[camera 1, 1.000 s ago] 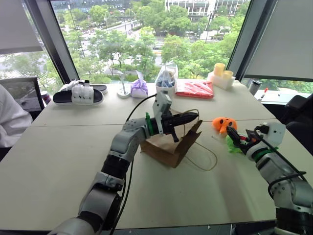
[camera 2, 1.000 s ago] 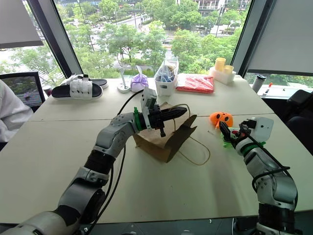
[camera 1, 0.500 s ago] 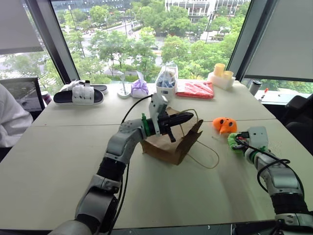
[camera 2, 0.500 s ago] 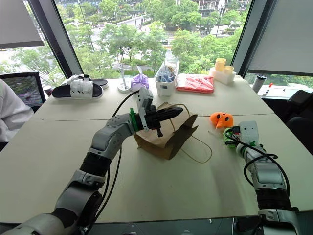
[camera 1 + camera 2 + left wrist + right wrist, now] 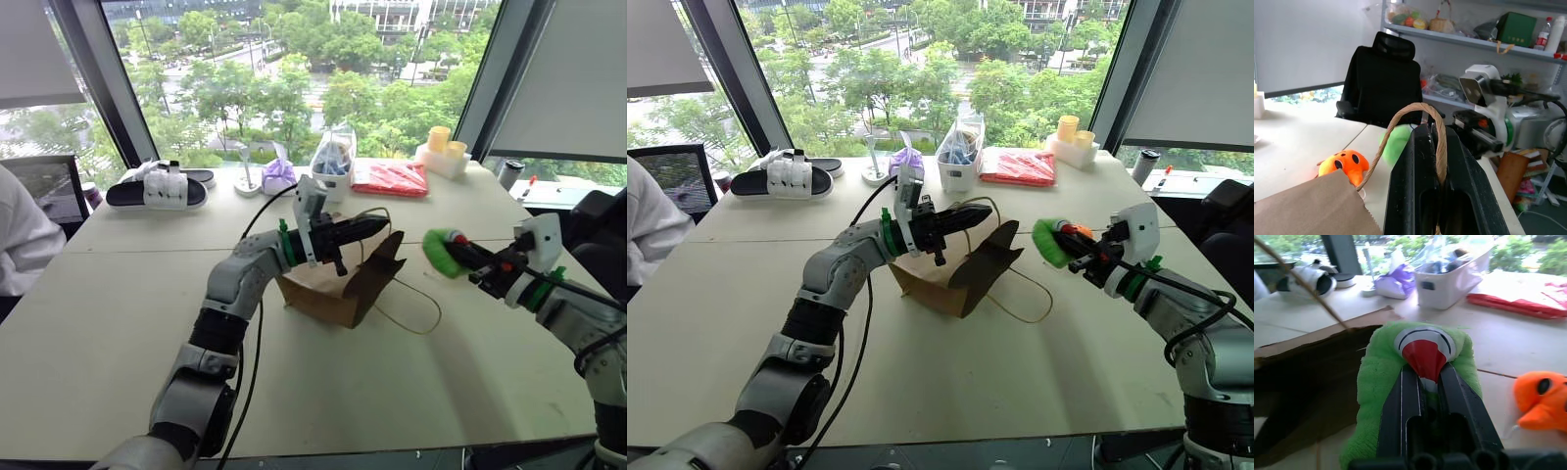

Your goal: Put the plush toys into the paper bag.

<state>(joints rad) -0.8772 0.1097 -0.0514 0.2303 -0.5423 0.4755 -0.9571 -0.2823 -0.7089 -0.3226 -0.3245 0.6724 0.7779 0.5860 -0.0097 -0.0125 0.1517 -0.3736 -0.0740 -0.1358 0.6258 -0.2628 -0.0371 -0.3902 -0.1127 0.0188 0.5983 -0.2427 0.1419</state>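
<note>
The green plush toy, with a red-and-white mouth patch, hangs in the air to the right of the brown paper bag. My right gripper is shut on it, its fingers pressed into the plush. The orange plush toy lies on the table behind it. My left gripper is shut on the bag's twine handle and holds it up above the bag's mouth. The bag lies tilted on the table with its dark opening facing the green toy.
Along the window edge of the table stand black-and-white sandals, a purple pouch, a clear tub of blue items, a red packet and yellow cups. A person's white sleeve is at far left, a black chair at right.
My right gripper shut on the green toy and carried it up off the table, leftward toward the bag. The left gripper kept hold of the handle almost in place.
</note>
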